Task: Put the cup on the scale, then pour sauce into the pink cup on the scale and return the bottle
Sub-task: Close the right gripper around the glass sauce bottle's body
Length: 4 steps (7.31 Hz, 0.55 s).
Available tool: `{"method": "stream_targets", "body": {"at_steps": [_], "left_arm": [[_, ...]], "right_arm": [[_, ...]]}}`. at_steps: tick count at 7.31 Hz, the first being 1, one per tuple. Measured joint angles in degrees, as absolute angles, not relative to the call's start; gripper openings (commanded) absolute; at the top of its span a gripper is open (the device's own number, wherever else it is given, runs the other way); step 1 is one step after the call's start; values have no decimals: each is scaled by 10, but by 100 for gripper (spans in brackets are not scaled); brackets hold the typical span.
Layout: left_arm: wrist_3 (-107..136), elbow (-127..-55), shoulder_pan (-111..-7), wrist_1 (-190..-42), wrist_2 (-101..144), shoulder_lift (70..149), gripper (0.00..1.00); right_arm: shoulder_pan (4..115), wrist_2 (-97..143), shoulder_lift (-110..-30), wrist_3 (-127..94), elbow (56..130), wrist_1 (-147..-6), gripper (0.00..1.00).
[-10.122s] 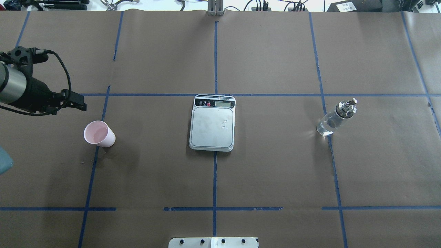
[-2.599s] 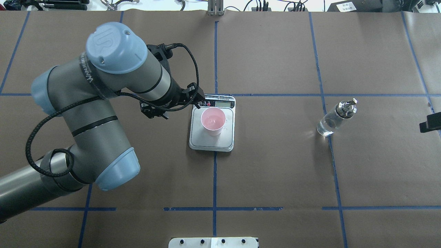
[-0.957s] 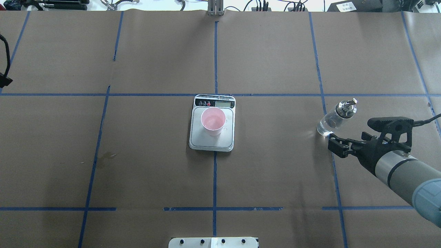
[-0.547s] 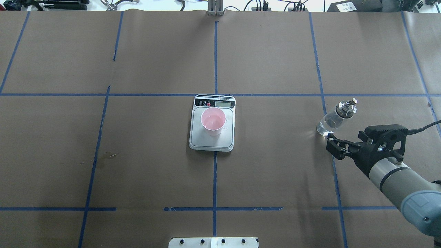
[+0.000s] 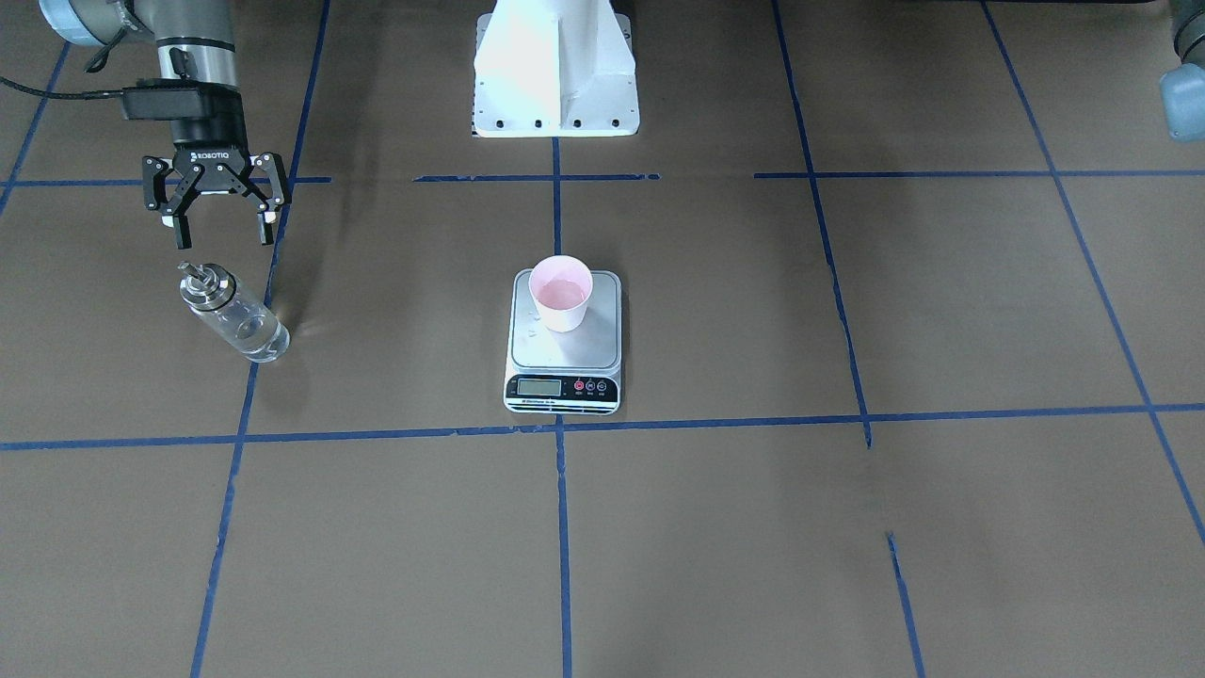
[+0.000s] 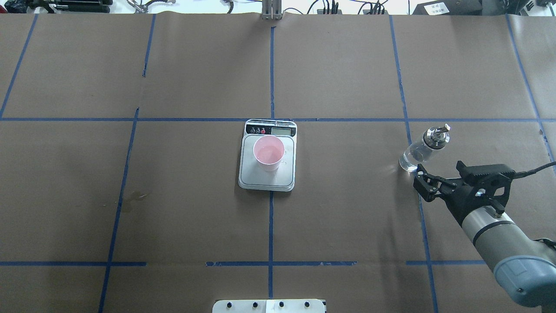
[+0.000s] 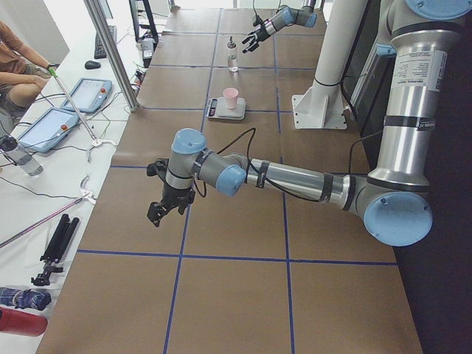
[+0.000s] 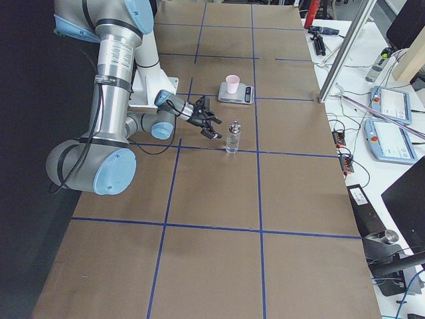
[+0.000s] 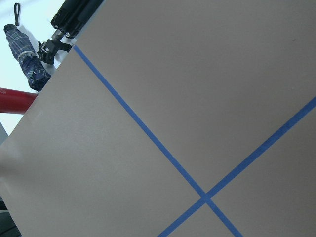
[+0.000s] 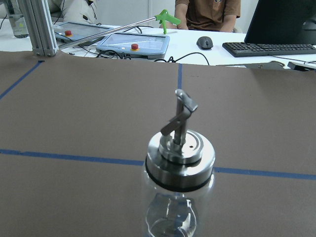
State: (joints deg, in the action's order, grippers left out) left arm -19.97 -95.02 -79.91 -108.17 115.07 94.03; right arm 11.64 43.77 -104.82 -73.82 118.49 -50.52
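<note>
Overhead exterior view: one bottle (image 6: 418,153) stands upright, well apart from the scale (image 6: 267,178) on its robot-right side. Its long axis is vertical and its spout slants up, away from the scale. One cup (image 6: 269,153) sits upright on the single scale's platform. Right gripper (image 5: 222,235): jaws spread, near the bottle, not touching. Left gripper (image 7: 156,212), far from the scale: jaws spread.

Bright, even light from above; shadows on the table (image 6: 347,217) are soft. The overhead view's top strip and the left wrist view's upper left are blown white. The bottle (image 5: 235,315) glints.
</note>
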Motion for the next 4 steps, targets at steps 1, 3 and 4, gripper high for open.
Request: {"method": "stream_targets", "body": {"at_steps": [1, 3, 4], "left_arm": [[-198, -947, -799, -1083, 1158, 941, 100], [-195, -919, -797, -1084, 1164, 948, 100], [-196, -906, -797, -1084, 1164, 952, 100]], "right_arm": [[115, 425, -1047, -739, 1175, -505, 100], [111, 409, -1042, -741, 1160, -504, 100], [108, 399, -1036, -742, 1151, -504, 100]]}}
